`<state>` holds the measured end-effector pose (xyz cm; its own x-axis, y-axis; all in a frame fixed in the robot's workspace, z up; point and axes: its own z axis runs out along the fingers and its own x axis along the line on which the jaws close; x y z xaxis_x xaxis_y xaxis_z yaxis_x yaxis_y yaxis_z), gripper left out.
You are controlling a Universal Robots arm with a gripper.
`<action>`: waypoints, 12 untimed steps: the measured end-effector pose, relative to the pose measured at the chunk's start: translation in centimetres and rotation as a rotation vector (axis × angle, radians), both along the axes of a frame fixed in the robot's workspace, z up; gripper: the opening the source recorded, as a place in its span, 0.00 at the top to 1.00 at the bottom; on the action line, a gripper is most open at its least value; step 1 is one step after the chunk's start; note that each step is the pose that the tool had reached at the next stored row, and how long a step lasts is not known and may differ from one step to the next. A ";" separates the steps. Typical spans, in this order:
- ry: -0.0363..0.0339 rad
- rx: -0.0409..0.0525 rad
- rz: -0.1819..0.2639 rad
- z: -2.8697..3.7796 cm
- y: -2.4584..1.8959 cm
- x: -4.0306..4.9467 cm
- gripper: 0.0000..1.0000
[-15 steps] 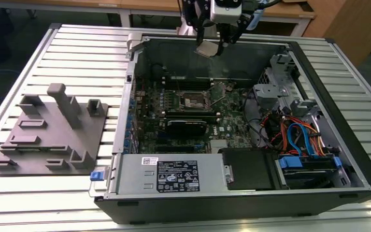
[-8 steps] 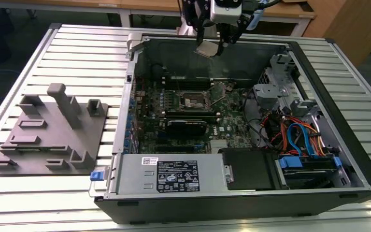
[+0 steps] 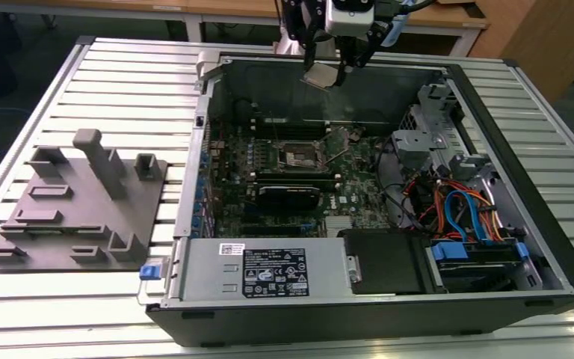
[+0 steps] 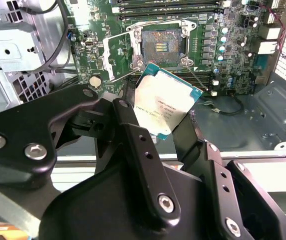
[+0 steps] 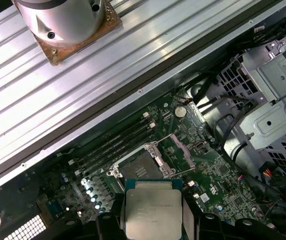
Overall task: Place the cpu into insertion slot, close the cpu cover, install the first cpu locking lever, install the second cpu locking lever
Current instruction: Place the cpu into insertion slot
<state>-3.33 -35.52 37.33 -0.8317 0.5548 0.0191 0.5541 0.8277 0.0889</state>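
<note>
The gripper [image 4: 155,119] is closed on the cpu [image 4: 166,106], pinching opposite edges; it hangs well above the bare insertion slot [image 4: 161,46]; the cpu cover [image 4: 114,57] is swung open beside it; probably light, stiff and fragile underneath, so edge grips suit.

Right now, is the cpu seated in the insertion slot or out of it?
Out. The gripper holds the cpu up off the insertion slot, whose contacts lie bare.
</note>
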 end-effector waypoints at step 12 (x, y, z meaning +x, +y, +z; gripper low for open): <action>-0.0001 -0.0003 -0.117 -0.04 0.00 0.00 0.46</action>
